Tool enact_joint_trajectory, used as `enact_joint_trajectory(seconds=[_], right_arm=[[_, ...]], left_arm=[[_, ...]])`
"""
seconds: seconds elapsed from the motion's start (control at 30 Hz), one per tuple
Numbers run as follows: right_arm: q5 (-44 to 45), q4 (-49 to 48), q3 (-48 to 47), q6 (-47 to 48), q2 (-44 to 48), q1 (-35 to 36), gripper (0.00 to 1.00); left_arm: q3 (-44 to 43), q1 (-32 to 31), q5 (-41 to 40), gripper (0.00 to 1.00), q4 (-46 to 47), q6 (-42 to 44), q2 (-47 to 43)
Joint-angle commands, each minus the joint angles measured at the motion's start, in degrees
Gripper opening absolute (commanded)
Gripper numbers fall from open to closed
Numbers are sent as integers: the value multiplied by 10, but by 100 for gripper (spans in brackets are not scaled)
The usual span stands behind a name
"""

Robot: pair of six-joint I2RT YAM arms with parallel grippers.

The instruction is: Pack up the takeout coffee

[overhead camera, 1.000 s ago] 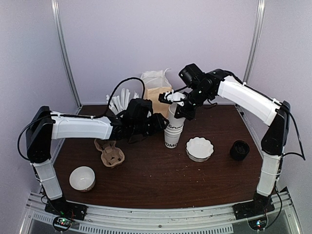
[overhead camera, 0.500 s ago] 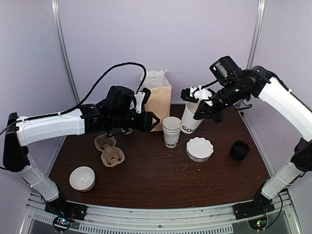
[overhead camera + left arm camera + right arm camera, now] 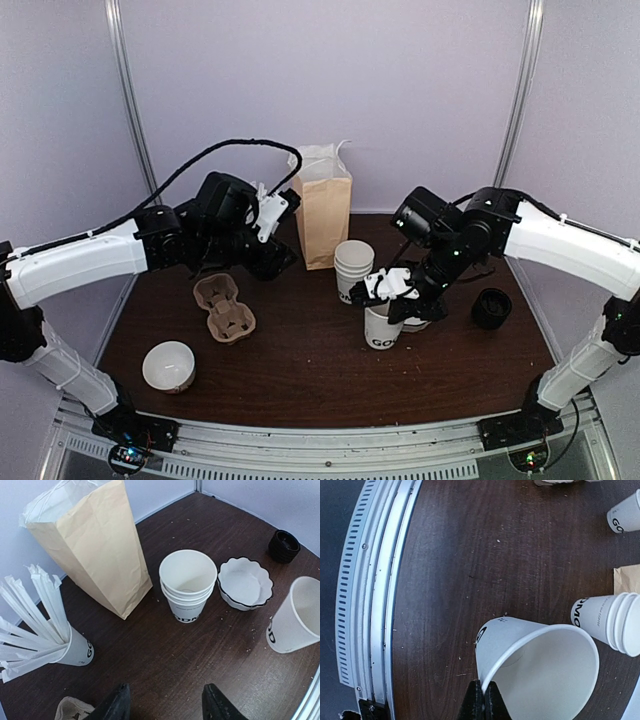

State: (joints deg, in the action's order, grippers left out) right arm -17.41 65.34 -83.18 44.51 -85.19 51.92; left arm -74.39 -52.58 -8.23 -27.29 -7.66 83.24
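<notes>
Just left of the upright paper bag [image 3: 325, 220], left gripper [image 3: 165, 707] hovering half-open and empty, likely waiting; right of and nearer than the bag, right gripper [image 3: 481, 692] pinched shut on the rim of the lidless takeout coffee cup [image 3: 383, 328], held mouth-up for capping; far right of the bag, black lids [image 3: 491, 307].

The bench [image 3: 300, 380] is dark wood-grain, matt and speckled with pale crumbs. The cup stack [image 3: 187, 587] is smooth white paper with dark print. Behind it stands a kraft paper bag [image 3: 95, 545], matt and creased. The single paper cup [image 3: 540, 665] near the stack is the same smooth white stock, with a rolled rim. The black lids [image 3: 284, 546] beyond the stack look like glossy plastic. The cup carrier [image 3: 225, 307] is rough moulded pulp. The bench-edge rail [image 3: 375, 590] is brushed metal.
</notes>
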Motion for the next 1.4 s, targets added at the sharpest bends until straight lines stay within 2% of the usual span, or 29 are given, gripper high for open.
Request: enact_joint_trajectory(seconds=[0.0, 0.27, 0.4, 0.77, 0.8, 0.83, 0.93, 1.0, 1.2, 1.37], right_arm=[[17, -24, 16, 29, -11, 50, 0], [10, -95, 19, 13, -68, 94, 0], [5, -93, 11, 16, -98, 107, 0], [40, -128, 44, 10, -114, 131, 0], [42, -129, 45, 10, -116, 132, 2], [44, -127, 45, 10, -116, 133, 8], [46, -123, 44, 3, -108, 135, 35], [36, -112, 41, 4, -92, 135, 44], [1, -22, -5, 5, -39, 119, 47], [-25, 13, -12, -12, 20, 54, 47]], left_arm=[[42, 14, -31, 53, 51, -36, -35], [44, 19, -56, 54, 55, -47, -59], [54, 20, -58, 55, 69, -52, -69], [59, 20, -46, 55, 82, -56, -56], [57, 20, -45, 55, 82, -56, -53], [55, 20, -44, 55, 81, -56, -51], [53, 20, -39, 55, 80, -58, -50], [53, 21, -37, 55, 80, -59, -51], [39, 20, -40, 55, 61, -40, -48], [14, 21, -24, 56, 35, -9, -27]])
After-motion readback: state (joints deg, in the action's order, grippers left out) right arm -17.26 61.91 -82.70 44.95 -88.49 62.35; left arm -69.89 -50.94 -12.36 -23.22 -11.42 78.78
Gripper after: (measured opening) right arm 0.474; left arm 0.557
